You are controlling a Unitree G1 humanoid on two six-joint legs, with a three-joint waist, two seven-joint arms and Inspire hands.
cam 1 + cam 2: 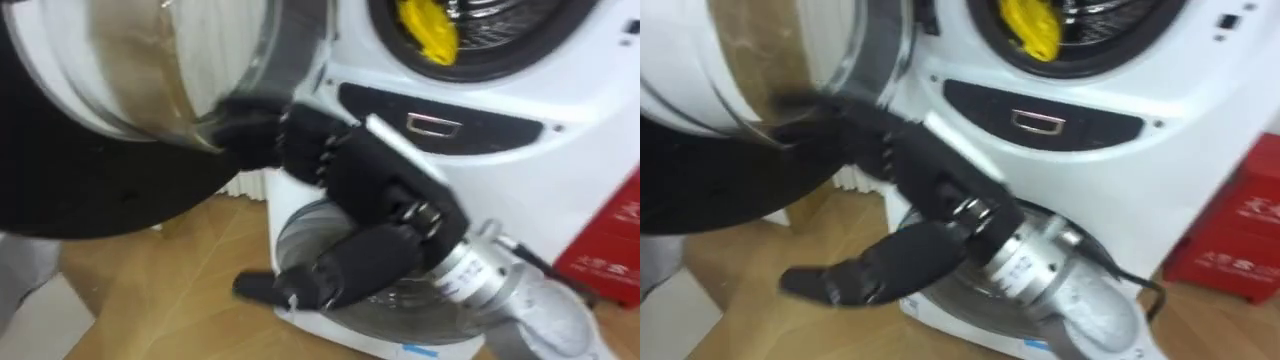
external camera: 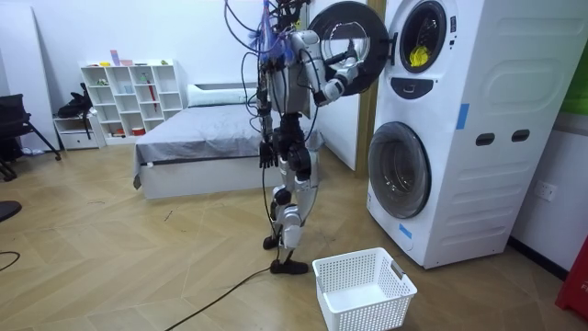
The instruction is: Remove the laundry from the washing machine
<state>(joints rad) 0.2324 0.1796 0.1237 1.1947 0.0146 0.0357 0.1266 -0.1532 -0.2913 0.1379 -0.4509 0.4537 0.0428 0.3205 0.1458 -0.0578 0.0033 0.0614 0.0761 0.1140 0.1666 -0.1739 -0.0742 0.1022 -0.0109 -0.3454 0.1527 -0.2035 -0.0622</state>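
A yellow cloth (image 1: pixel 430 30) lies inside the drum of the upper washing machine (image 2: pixel 432 55), whose round glass door (image 1: pixel 150 70) stands swung wide to the left. My right hand (image 1: pixel 370 185) is open, its straight fingers (image 1: pixel 250 135) laid against the door's lower rim and its thumb spread downward. It holds nothing and is well to the left of and below the cloth. In the room view I stand upright in front of the stacked machines with the right arm raised to the door (image 2: pixel 349 46). My left hand (image 2: pixel 266 156) hangs by my hip.
The lower machine's round door (image 2: pixel 400 170) is closed. A white laundry basket (image 2: pixel 363 290) sits on the wooden floor in front of the machines, near my feet. A red box (image 1: pixel 610 250) stands right of the machines. A bed (image 2: pixel 202 138) and white shelf (image 2: pixel 129 97) are behind me.
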